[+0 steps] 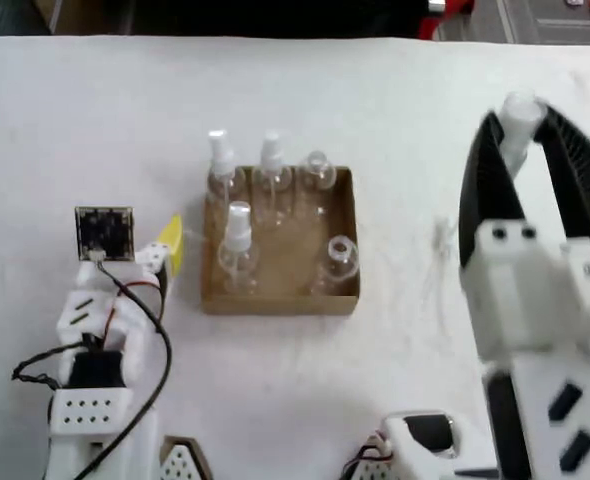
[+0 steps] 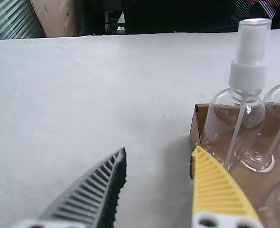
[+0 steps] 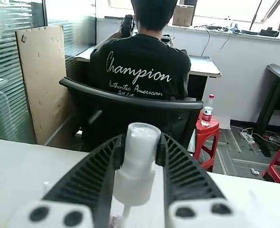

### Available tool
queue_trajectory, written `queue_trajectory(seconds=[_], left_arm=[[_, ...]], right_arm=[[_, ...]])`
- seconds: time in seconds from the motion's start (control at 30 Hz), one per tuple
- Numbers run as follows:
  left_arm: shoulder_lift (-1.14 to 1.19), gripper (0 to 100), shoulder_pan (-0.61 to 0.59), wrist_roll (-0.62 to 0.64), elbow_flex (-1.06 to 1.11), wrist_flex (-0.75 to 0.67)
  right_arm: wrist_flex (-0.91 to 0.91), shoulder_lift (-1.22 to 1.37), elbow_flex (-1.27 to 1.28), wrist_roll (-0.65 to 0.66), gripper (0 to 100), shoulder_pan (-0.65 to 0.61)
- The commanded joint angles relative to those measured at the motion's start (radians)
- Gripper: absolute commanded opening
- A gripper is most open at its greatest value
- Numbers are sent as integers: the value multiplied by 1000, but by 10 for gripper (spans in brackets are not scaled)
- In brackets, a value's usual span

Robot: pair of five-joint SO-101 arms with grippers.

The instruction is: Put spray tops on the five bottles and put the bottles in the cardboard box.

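Right of the cardboard box [image 1: 275,302], the right gripper [image 3: 142,138] clamps a spray top [image 3: 136,175] upright, tube hanging down.

High view: we looked steeply down over the table [image 1: 95,100] from above the arms; left wrist view: we sat low and close behind the left gripper [image 2: 159,152], facing the cardboard box [image 2: 197,123], which the high view shared; right wrist view: we looked level past the right gripper [image 3: 142,137] into the room.
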Motion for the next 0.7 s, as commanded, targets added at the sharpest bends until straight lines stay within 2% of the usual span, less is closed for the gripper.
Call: queue_trajectory(seconds=[0.0, 0.13, 0.3, 0.5, 0.67], left_arm=[[-19, 206, -1, -9, -18, -26], [-19, 206, -1, -9, -18, -26], [-19, 206, -1, -9, -18, -26], [-19, 206, -1, -9, -18, -28], [-19, 206, -1, -9, -20, -28]], right_arm=[[19, -101, 153, 18, 29, -18], [-38, -226, 393, 26, 29, -65], [-237, -374, 684, 26, 29, -65], [-578, -503, 1007, 37, 29, -65], [-901, -499, 1240, 95, 29, -73]])
